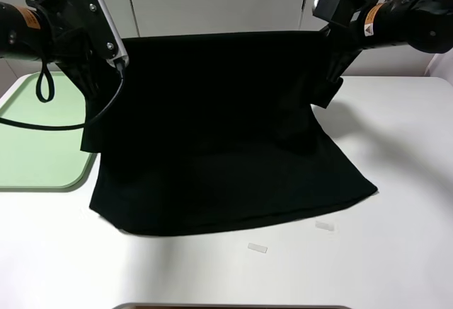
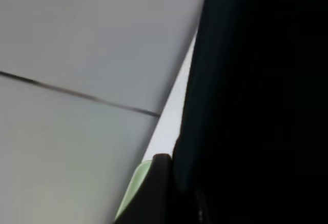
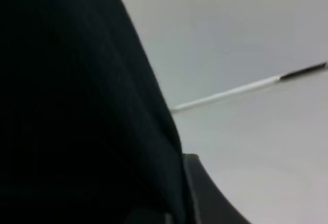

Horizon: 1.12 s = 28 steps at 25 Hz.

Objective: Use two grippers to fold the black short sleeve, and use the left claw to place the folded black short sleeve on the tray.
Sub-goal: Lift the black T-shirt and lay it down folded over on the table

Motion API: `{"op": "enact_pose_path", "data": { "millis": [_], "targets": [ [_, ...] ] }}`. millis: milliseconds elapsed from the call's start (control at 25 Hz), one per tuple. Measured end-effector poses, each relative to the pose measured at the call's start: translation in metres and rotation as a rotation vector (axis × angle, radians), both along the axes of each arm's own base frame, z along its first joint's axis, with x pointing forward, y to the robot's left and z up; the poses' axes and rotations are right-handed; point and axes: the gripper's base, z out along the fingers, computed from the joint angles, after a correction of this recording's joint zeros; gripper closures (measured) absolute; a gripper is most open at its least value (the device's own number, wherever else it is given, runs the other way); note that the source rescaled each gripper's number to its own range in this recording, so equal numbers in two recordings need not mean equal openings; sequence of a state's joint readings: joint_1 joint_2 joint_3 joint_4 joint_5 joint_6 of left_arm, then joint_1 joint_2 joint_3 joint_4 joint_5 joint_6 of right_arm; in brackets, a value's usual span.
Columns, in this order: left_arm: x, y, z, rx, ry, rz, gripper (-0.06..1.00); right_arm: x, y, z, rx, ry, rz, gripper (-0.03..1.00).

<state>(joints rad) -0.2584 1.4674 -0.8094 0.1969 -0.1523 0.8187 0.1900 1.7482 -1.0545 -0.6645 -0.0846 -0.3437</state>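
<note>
Black short sleeve (image 1: 226, 132): plain matte fabric without print, upper edge lifted taut, lower half spread on the white bench (image 1: 396, 238), just beside the mint-green tray (image 1: 35, 153). Left gripper (image 1: 99, 76) and right gripper (image 1: 338, 54) each clamp an upper corner. Orange arm labels (image 1: 369, 20) are too small to read.

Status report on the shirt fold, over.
Left gripper, right gripper shut on shirt's upper edge, raised. Lower half on table, unfolded. Tray at left; tape strips near hem.

White table (image 1: 403, 238), tape strip (image 1: 257, 248) w/ 2nd strip (image 1: 324, 225) nearby; white wall panels (image 1: 212, 1) behind
</note>
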Motion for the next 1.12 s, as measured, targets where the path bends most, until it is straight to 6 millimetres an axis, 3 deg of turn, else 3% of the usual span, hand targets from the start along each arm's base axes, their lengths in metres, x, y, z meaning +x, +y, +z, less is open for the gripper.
{"op": "enact_pose_path", "data": {
  "millis": [240,600,1040,1120],
  "targets": [
    [-0.007,0.003,-0.010,0.106,0.093,-0.037,0.94,0.002,-0.001,-0.023,-0.096,0.095,-0.004,0.97],
    [-0.043,0.013,-0.058,0.407,0.291,-0.266,0.94,-0.018,-0.010,-0.055,-0.233,0.300,-0.043,0.97],
    [-0.076,0.022,-0.089,0.442,0.475,-0.304,0.94,-0.054,0.013,-0.086,-0.280,0.504,-0.031,0.96],
    [-0.080,0.020,-0.091,0.430,0.520,-0.301,0.94,-0.060,0.011,-0.091,-0.280,0.540,-0.047,0.90]
  ]
}}
